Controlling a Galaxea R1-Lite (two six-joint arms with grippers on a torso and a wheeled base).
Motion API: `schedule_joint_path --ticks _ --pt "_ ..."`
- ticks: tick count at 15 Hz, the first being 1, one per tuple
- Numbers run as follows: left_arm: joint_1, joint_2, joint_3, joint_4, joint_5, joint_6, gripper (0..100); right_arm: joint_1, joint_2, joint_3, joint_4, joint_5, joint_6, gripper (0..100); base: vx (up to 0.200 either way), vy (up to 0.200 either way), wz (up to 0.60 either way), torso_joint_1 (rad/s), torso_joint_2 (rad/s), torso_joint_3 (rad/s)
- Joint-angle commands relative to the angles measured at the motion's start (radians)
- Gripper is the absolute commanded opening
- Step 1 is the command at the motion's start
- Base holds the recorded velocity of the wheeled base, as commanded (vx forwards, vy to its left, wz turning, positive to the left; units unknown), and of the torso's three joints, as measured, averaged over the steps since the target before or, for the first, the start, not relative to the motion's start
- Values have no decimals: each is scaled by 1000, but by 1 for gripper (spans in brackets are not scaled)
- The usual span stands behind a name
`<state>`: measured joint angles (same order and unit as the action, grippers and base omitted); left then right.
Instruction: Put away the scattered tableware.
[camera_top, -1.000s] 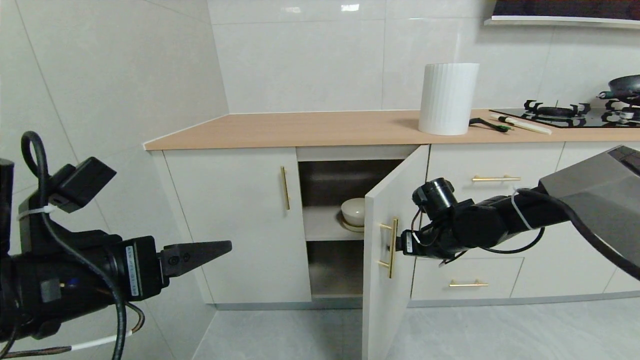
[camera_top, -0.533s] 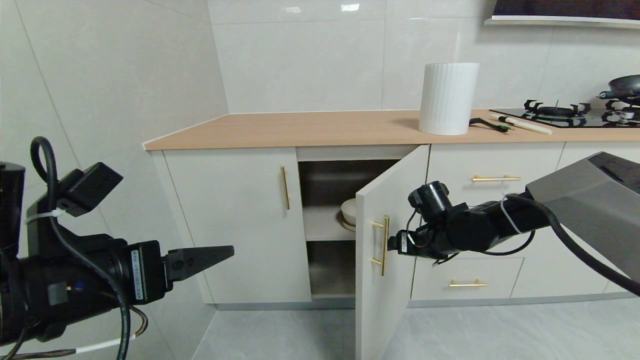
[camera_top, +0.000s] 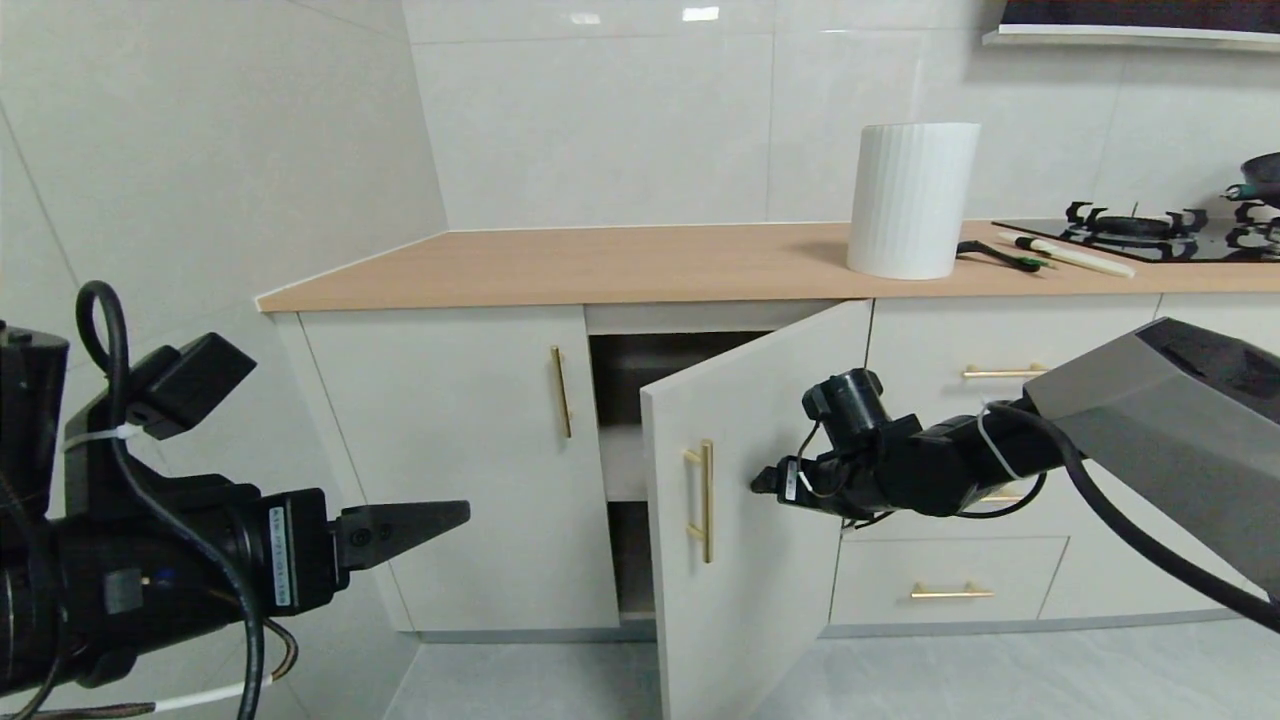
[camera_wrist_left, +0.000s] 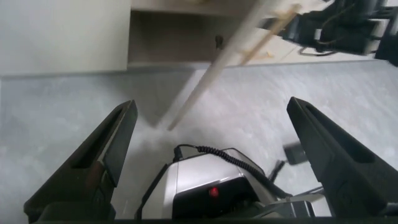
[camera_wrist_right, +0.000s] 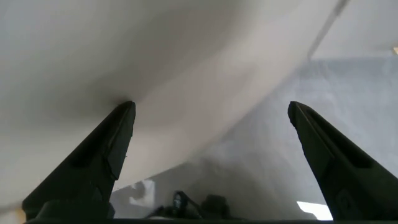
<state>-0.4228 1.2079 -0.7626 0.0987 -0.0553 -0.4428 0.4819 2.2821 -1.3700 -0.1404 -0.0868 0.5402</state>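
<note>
The white cabinet door (camera_top: 750, 480) with a gold handle (camera_top: 703, 500) stands partly ajar under the wooden countertop (camera_top: 620, 265). My right gripper (camera_top: 762, 483) has its tips at the door's outer face, just right of the handle. In the right wrist view the right gripper (camera_wrist_right: 211, 106) is open, with the white door panel (camera_wrist_right: 155, 56) close against one finger. My left gripper (camera_top: 440, 515) hangs low at the left, away from the cabinet. It is open and holds nothing (camera_wrist_left: 211, 104). The door hides part of the inside of the cabinet.
A tall white ribbed container (camera_top: 912, 198) stands on the countertop, with a black-handled tool (camera_top: 990, 252) and a pale utensil (camera_top: 1065, 250) beside it. A gas stove (camera_top: 1150, 225) is at the far right. Drawers with gold handles (camera_top: 950, 592) sit right of the door. Grey floor lies below.
The door has swung leftward toward shut with my right gripper against it. The bowl on the shelf is now hidden behind the door. The head camera shifted slightly.
</note>
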Motion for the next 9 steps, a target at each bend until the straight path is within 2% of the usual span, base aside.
schedule_joint_path --ticks 1,2,9 --pt "1 1 2 1 0 -1 100 15 17 -17 -8 -2 24 100 200 0 0 2 2 2" --pt "-1 2 2 -1 0 -1 100 18 31 -40 -8 -5 64 100 200 0 0 2 -2 2" --pt "-1 1 -1 -4 6 1 100 17 68 -164 -4 -5 274 100 0 0 0 0 0 0"
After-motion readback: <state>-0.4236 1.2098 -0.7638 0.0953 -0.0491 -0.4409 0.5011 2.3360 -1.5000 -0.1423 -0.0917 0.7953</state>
